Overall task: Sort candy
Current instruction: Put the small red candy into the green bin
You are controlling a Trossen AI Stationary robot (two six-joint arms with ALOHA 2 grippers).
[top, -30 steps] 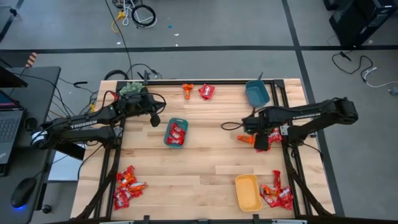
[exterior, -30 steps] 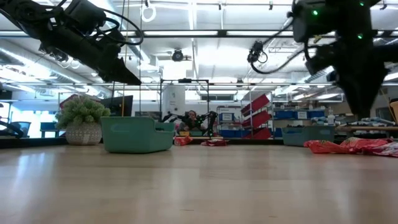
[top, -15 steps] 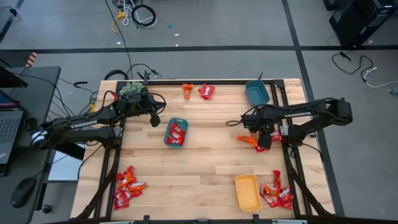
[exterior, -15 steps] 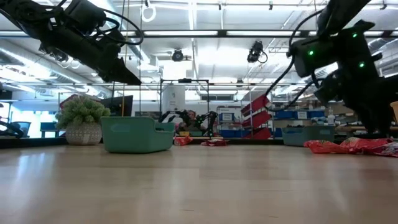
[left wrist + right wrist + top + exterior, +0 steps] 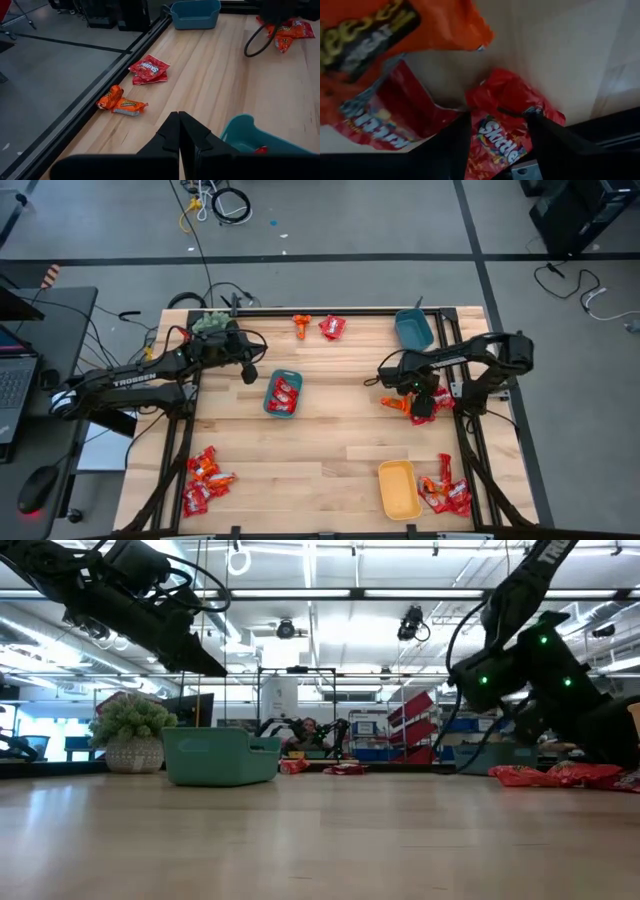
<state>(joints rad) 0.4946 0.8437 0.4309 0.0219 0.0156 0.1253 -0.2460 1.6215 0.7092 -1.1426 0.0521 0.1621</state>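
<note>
Dropping since a second ago onto the candy [image 5: 424, 402] heap at the worktop's [image 5: 330, 430] right edge, the right gripper [image 5: 421, 406] straddles a red pack [image 5: 501, 137] with open fingers, seemingly about to pinch it, while the left gripper [image 5: 178, 131] waits shut.

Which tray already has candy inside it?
The teal tray in the middle of the table: red candy lies inside it. The blue tray and the yellow tray hold nothing.
</note>
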